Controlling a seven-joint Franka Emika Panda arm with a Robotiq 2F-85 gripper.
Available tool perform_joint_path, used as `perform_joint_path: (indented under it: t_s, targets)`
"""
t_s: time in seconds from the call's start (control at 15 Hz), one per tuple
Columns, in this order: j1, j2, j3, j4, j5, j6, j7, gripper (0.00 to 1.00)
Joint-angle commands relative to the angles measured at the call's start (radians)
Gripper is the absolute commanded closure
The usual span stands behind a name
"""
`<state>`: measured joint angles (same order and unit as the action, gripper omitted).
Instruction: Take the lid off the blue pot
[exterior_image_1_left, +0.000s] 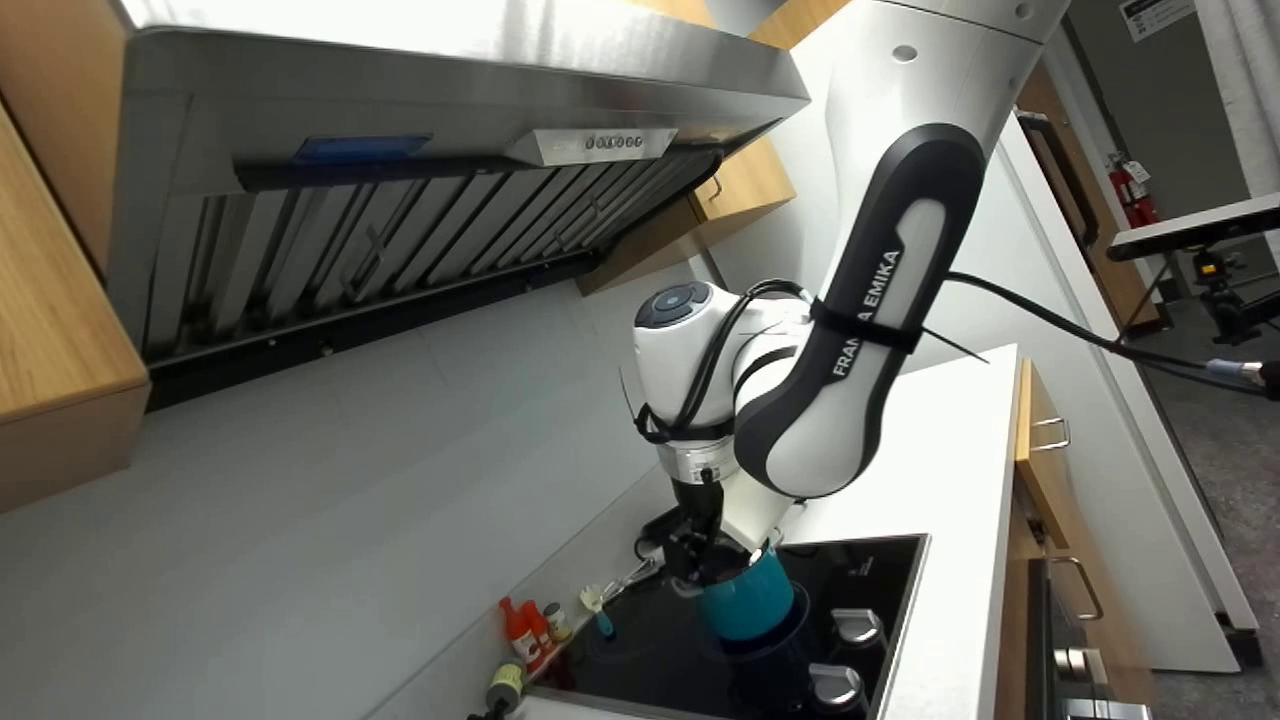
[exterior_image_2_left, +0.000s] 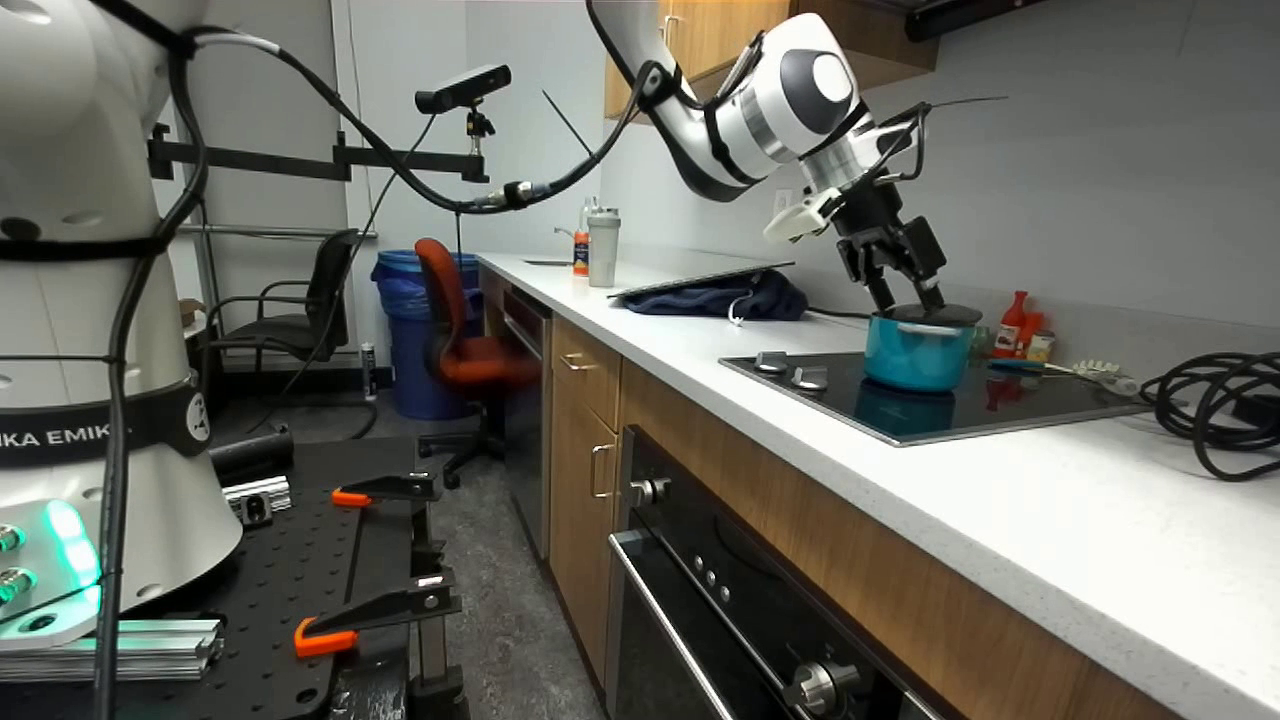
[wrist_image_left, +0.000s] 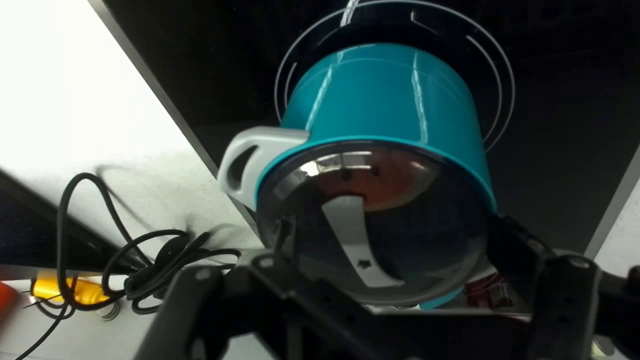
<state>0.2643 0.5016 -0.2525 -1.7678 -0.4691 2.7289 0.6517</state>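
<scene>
The blue pot (wrist_image_left: 385, 95) is a teal cylinder with light grey side handles. It stands on the black stove plate in both exterior views (exterior_image_1_left: 750, 600) (exterior_image_2_left: 912, 355). A clear domed lid (wrist_image_left: 425, 250) covers it, and an orange-red thing shows through the lid. The lid has a light grey strap handle (wrist_image_left: 356, 240) on top. My gripper (wrist_image_left: 395, 235) is open over the lid. The strap handle lies between the spread fingers, apart from both. In an exterior view the gripper (exterior_image_2_left: 910, 298) points down with its fingertips at lid height. Whether the fingertips touch the lid is unclear.
The stove plate (exterior_image_2_left: 1030, 400) has knobs (exterior_image_1_left: 858, 627) near the pot. Small red bottles (exterior_image_2_left: 1010, 325) and utensils stand by the wall behind. A coiled black cable (exterior_image_2_left: 1220, 400) lies on the counter. A range hood (exterior_image_1_left: 450, 90) hangs above.
</scene>
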Motion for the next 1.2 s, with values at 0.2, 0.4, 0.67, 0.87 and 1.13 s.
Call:
perform_joint_path:
  t_s: [0.2, 0.4, 0.67, 0.87, 1.13]
  targets:
    - [0.004, 0.051, -0.019, 0.089, 0.027, -0.007, 0.011, 0.04]
    - [0.001, 0.057, -0.018, 0.104, 0.035, -0.008, 0.009, 0.30]
    - [-0.002, 0.063, -0.012, 0.113, 0.053, -0.003, 0.001, 0.61]
    - [-0.003, 0.065, -0.012, 0.113, 0.069, -0.004, -0.002, 0.82]
    - [-0.014, 0.068, -0.019, 0.107, 0.074, -0.004, -0.002, 1.00]
